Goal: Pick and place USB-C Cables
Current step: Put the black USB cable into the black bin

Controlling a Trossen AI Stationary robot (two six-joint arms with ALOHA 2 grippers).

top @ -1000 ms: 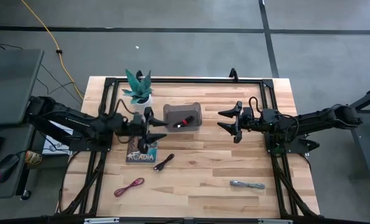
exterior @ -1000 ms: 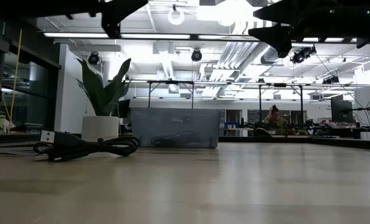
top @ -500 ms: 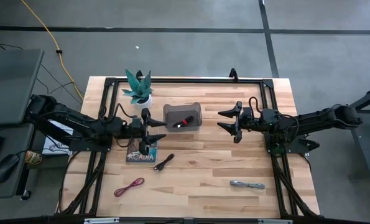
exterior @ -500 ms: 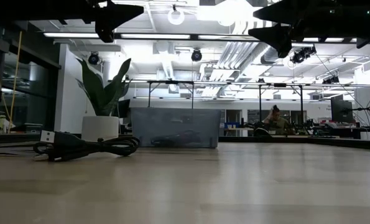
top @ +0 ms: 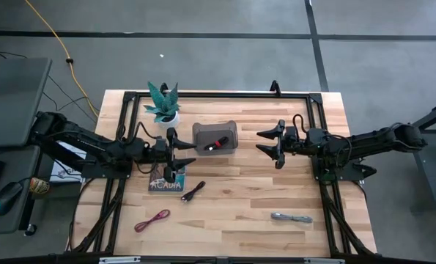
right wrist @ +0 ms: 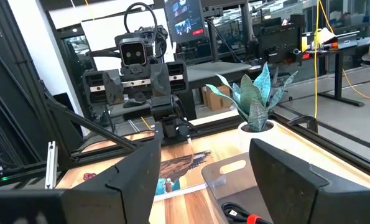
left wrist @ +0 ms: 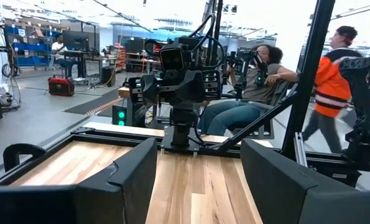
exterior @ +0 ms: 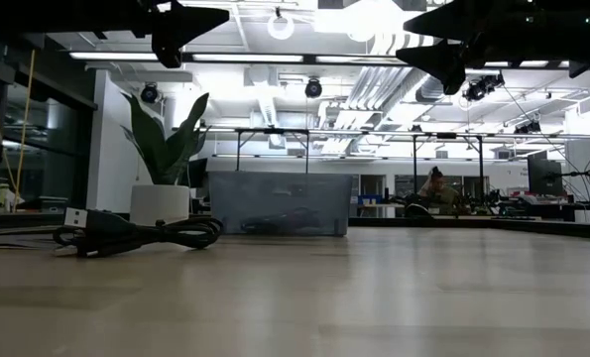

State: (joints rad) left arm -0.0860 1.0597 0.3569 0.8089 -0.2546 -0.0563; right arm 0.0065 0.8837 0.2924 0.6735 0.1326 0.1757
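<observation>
A red-and-black USB-C cable point(top: 216, 143) lies inside the grey bin point(top: 228, 130). A black cable point(top: 193, 192) lies on the wood beside the book, and it also shows in the low view as the black cable point(exterior: 136, 234). A dark red cable point(top: 152, 219) rests near the front left, a silver-grey one point(top: 291, 218) near the front right. My left gripper point(top: 179, 155) hangs open above the table, left of the bin and over the book's far edge. My right gripper point(top: 261, 141) hangs open to the right of the bin. Each holds nothing.
A book point(top: 166, 183) lies front-left of the bin. A potted plant point(top: 163, 104) stands behind the left gripper. A black frame point(top: 225, 94) runs round the table. People sit and walk in the room beyond point(left wrist: 259, 68).
My left gripper has moved down a little. The cables and the right arm have kept still.
</observation>
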